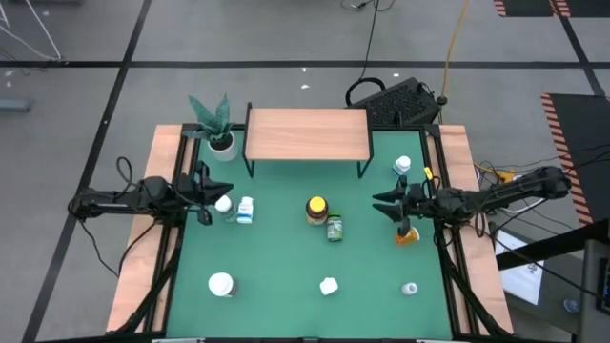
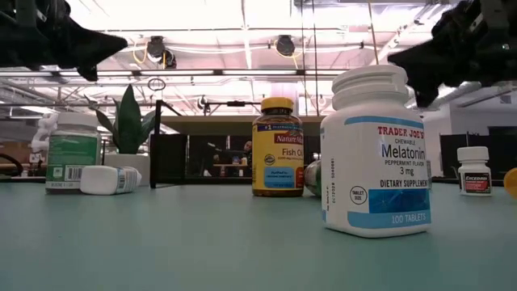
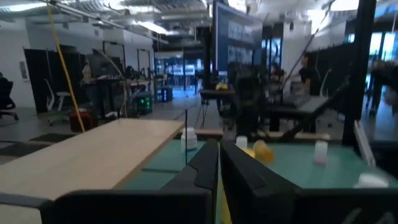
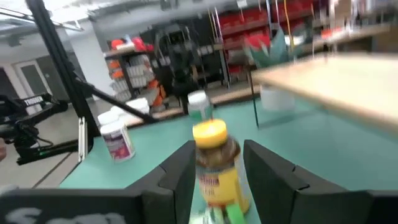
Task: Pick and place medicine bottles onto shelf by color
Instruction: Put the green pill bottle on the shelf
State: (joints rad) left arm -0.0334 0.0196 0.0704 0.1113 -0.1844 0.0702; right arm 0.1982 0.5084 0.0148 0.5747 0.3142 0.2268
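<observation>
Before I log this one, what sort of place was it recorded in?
Most likely a robotics lab or workshop: a green-topped table with two mounted arms, cables on a taped concrete floor, and storage racks with red bins behind.

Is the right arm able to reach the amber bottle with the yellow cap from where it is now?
Probably yes: the right claw stands open facing the amber bottle, with a green-capped bottle just in front of it.

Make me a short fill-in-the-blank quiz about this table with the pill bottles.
1. The top of the shelf holds ____ bottles.
2. The amber fish oil bottle has a ____ cap.
3. The potted plant stands beside the shelf's ____ end in the high view.
4. The left gripper is ____.

Missing words: no; yellow; left; shut
</observation>
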